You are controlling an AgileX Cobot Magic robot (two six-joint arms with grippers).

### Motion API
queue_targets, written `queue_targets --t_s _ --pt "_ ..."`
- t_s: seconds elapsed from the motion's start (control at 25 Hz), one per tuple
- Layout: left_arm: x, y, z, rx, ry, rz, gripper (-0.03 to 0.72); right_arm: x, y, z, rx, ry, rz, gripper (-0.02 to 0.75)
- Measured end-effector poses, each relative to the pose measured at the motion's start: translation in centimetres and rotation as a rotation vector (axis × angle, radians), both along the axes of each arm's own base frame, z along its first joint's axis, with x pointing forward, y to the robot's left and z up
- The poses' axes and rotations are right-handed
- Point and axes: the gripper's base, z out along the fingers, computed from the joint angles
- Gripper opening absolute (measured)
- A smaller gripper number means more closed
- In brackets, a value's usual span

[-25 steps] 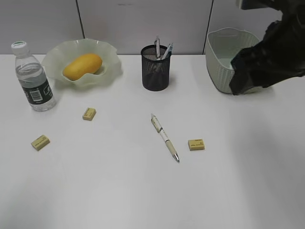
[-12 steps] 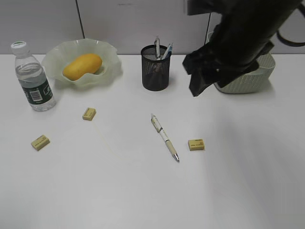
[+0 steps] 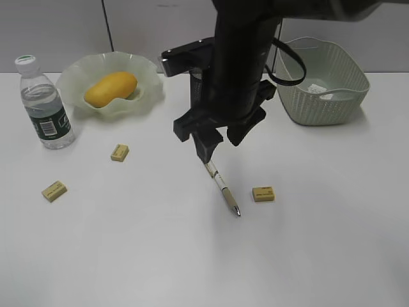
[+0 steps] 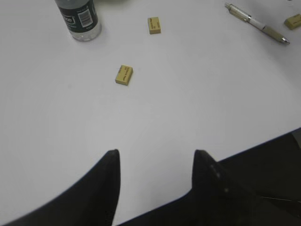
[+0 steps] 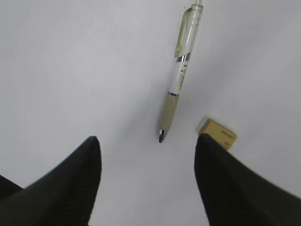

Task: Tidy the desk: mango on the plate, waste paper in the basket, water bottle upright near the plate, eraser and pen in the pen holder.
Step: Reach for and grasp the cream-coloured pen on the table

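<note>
The right gripper (image 5: 146, 150) is held wide open over the slim pen (image 5: 181, 77), clear-barrelled with a beige rubbery grip, nothing pinched. A boxy yellow eraser (image 5: 217, 133) lies just beside it on the smooth white desk (image 3: 128, 256). The left gripper (image 4: 155, 160) is spread open too, empty. The glossy mango (image 3: 110, 88) sits in the ruffled plate (image 3: 147, 73).

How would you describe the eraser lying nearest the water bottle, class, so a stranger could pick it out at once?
Start at the water bottle standing at the desk's left edge. Just in front of it, towards the camera, lies a small yellow eraser. Two other erasers match it, but this one is farthest left, with nothing else close by.
</note>
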Motion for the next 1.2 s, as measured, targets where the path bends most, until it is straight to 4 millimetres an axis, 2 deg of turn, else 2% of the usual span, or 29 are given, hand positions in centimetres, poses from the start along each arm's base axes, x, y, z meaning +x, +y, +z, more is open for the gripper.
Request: queue_targets --t_s 0.2,0.44,0.56,0.76,0.88,1.2 --pt "-0.1 -0.2 -0.1 -0.017 0.016 -0.008 0.382 0.9 0.8 -3.5 -0.056 0.054 0.000 0.496" --pt "-0.2 -0.3 -0.1 -0.033 0.034 -0.016 0.382 1.8 0.3 -7.1 -0.118 0.112 -0.027 0.496" --pt "-0.3 -0.3 -0.1 -0.034 0.036 -0.016 0.382 2.3 0.1 -7.9 -0.108 0.103 -0.038 0.496" --pt "-0.3 -0.3 -0.2 -0.036 0.040 -0.017 0.382 3.3 -0.1 -8.1 -0.065 0.057 -0.074 0.496" --pt "-0.3 -0.3 -0.2 -0.037 0.040 -0.017 0.382 3.8 -0.7 -9.1 -0.070 0.081 -0.101 0.475" --pt "-0.3 -0.4 -0.2 -0.043 0.043 -0.020 0.382 4.2 -0.7 -11.0 -0.058 0.094 -0.119 0.444"
